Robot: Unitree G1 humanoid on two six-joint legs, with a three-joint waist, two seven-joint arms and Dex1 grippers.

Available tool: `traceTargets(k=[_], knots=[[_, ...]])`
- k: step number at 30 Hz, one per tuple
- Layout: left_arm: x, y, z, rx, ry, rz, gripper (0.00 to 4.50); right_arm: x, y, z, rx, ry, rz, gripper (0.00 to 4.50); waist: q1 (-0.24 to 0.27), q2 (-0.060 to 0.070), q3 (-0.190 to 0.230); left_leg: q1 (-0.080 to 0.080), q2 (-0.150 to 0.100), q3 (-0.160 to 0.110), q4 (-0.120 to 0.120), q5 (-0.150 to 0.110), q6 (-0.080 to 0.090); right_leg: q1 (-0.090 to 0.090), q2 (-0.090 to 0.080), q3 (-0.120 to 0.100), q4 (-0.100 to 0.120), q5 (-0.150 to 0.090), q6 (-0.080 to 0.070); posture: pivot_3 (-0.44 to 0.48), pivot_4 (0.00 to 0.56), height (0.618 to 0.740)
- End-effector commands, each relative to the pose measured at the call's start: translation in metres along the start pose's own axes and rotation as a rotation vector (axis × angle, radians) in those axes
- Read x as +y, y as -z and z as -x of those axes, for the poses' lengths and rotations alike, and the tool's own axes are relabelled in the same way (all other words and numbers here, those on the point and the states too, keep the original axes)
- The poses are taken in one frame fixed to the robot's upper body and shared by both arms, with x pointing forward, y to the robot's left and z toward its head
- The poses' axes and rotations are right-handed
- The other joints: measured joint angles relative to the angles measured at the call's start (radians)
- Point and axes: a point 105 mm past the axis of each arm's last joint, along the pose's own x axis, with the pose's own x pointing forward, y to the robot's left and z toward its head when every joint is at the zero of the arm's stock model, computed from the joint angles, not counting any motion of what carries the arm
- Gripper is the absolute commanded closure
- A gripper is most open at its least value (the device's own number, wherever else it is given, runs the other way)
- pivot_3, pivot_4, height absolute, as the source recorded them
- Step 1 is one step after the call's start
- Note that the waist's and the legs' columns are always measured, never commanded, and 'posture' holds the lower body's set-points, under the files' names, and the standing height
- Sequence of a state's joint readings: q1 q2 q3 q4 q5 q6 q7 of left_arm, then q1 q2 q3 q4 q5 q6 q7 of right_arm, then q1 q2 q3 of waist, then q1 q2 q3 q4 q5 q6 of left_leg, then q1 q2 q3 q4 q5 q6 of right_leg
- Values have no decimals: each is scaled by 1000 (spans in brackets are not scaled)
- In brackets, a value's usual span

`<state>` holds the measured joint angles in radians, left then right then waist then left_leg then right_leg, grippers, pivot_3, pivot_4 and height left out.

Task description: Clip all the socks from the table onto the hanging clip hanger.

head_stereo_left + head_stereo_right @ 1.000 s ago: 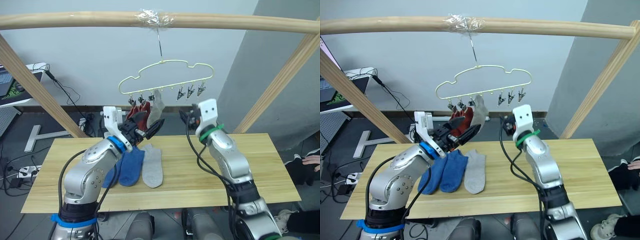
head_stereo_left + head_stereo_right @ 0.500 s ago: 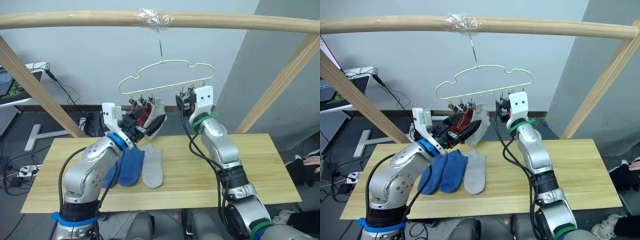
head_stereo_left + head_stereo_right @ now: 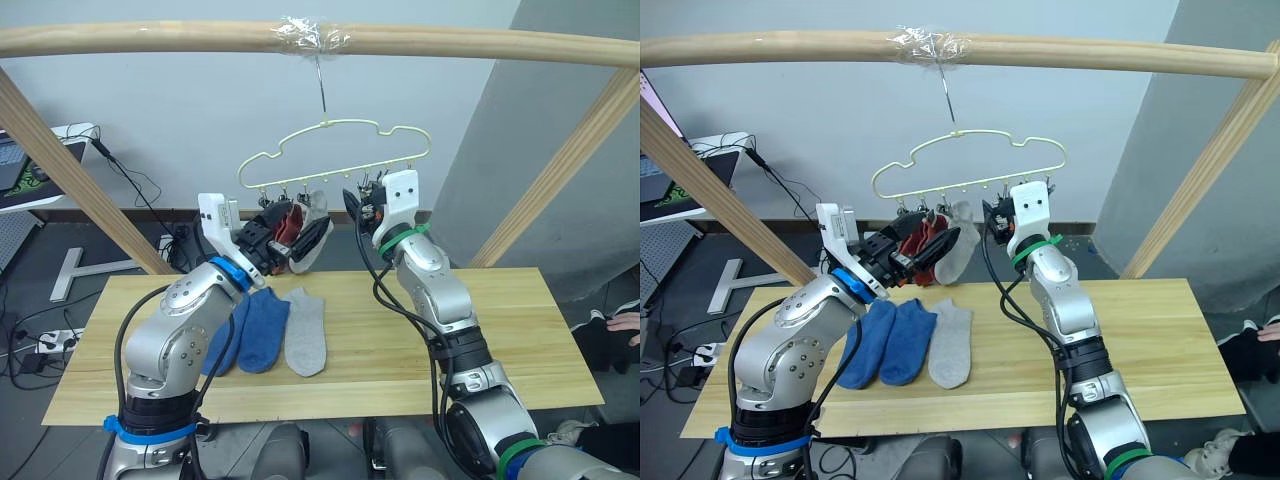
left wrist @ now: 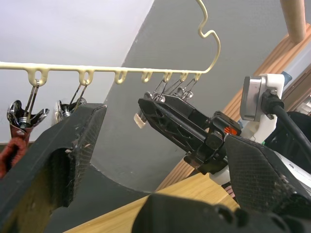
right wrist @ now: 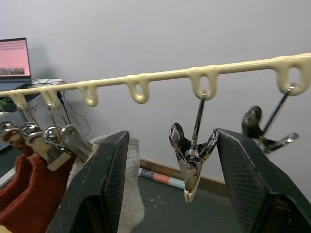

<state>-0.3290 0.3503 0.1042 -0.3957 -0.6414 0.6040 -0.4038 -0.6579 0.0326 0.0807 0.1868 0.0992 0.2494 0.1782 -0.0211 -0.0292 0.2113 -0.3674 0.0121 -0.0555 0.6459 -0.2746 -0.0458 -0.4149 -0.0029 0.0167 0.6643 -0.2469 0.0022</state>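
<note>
Fingers of left gripper [image 4: 160, 160] and right gripper [image 5: 170, 194] apart; no legible writing.

Head stereo downward; wrist cameras close-up.

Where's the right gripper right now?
In the head views the right gripper is raised at the clip hanger, just right of the hung grey sock. Its wrist view shows its open fingers straddling an empty clip.
</note>
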Motion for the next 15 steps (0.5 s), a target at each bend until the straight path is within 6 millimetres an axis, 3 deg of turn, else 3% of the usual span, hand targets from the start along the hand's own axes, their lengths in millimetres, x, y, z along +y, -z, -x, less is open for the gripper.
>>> traceTargets(k=[1,15], knots=[[-6,-19,-3,-65,21,-44,0,10,-19,-5,-67,-49,12,1622,1,0,0,0,0,0,0,0,0,0,0,0,0,0,0,81,168,740],[-8,-23,-5,-78,36,-53,0,12,-23,-7,-79,-76,10,1622,2,0,0,0,0,0,0,0,0,0,0,0,0,0,0,79,170,740]])
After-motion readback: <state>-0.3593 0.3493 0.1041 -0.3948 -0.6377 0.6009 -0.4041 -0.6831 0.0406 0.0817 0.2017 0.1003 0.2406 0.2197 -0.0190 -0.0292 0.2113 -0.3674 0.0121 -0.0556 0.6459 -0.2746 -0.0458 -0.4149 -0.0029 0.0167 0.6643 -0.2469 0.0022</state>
